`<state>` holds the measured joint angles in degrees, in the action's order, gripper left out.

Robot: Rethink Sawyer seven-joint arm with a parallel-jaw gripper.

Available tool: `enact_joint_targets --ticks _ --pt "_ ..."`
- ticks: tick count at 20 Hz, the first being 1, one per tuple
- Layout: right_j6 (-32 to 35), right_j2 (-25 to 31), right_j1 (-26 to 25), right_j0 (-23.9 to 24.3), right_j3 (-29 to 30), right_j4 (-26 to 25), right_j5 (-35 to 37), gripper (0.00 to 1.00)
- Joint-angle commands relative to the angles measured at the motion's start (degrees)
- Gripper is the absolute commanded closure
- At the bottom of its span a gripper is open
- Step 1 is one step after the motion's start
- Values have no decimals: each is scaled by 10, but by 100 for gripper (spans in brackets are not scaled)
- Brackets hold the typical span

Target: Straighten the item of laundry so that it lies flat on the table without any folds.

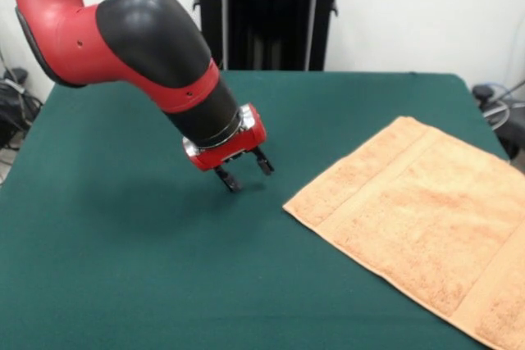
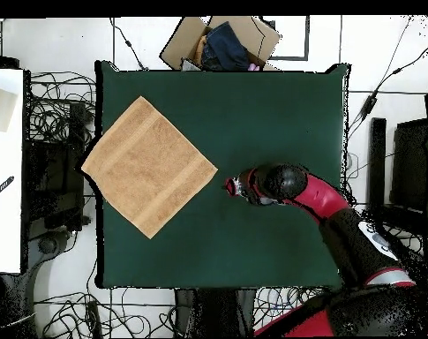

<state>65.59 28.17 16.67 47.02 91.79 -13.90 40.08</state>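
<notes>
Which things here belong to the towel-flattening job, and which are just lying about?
Part of the job:
- towel, spread flat
- table
- gripper, open, beside the towel, not touching

Just lying about:
- cardboard box of dark items beyond the table
- cables on the floor

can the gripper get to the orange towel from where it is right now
Probably yes. The gripper hangs open above bare table, apart from the towel, whose nearest corner points towards it. Nothing lies between them, and the towel is spread flat.
</notes>
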Motion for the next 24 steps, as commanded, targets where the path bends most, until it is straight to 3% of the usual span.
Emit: enact_joint_targets --ticks 1,24 --pt "20 53 -125 -23 65 -14 -90 0" --pt "41 70 -145 -2 84 -14 -135 0"
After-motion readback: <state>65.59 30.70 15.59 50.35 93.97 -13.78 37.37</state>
